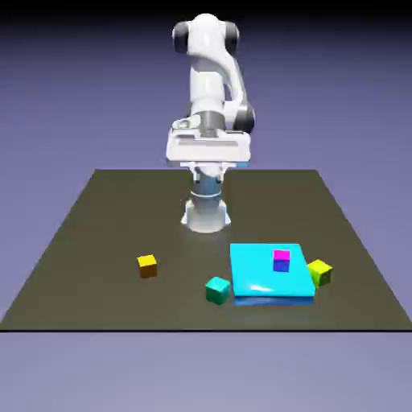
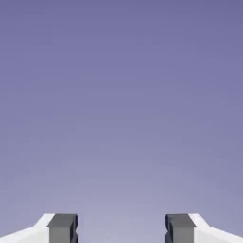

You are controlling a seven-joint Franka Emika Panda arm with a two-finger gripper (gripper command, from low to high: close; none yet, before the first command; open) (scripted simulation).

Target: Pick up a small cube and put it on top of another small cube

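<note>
The small teal cube (image 1: 217, 290) sits on the dark table near its front edge, just left of a large flat cyan block. The small orange-yellow cube (image 1: 147, 265) stands alone further toward the exterior view's left. My gripper (image 1: 208, 151) hangs high above the table's far side, close to the robot's base and well away from both cubes. In the hand view my gripper (image 2: 121, 228) is open: the grey fingertips (image 2: 62, 228) stand wide apart with only plain backdrop between them. No cube shows in the hand view.
The large flat cyan block (image 1: 269, 273) lies at the front right with a magenta cube (image 1: 281, 260) on top. A lime cube (image 1: 319, 272) stands against the block's right side. The dark table (image 1: 96, 233) ends just in front of the teal cube.
</note>
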